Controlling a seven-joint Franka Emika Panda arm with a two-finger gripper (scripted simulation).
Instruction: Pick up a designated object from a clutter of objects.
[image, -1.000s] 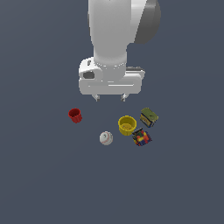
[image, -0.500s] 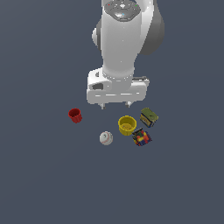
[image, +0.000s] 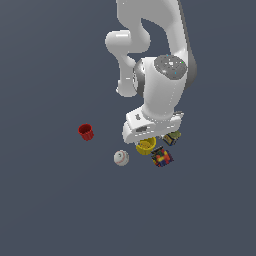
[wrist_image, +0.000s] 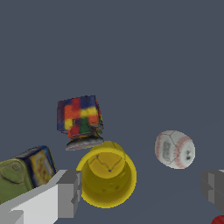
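Note:
The designated object, a multicoloured block (image: 162, 157) (wrist_image: 79, 116), lies at the near right edge of the clutter, close up against one of the other items. Beside it stands a yellow cup (image: 146, 146) (wrist_image: 106, 175), with an olive-green box (image: 172, 138) (wrist_image: 26, 170) just behind. My gripper (image: 151, 140) (wrist_image: 140, 190) hovers right above the yellow cup, open wide with nothing between its fingers (wrist_image: 68, 192). In the exterior view the hand covers part of the cup and the box. The block is a short way off from the gripper.
A white baseball (image: 121, 158) (wrist_image: 175, 148) rests to the exterior view's left of the yellow cup. A red ribbed cup (image: 86, 132) (wrist_image: 218, 220) stands further left. Everything sits on a plain dark grey floor.
The arm has come down and swung toward the exterior view's right, from above the clutter to just over the yellow cup. No object has moved.

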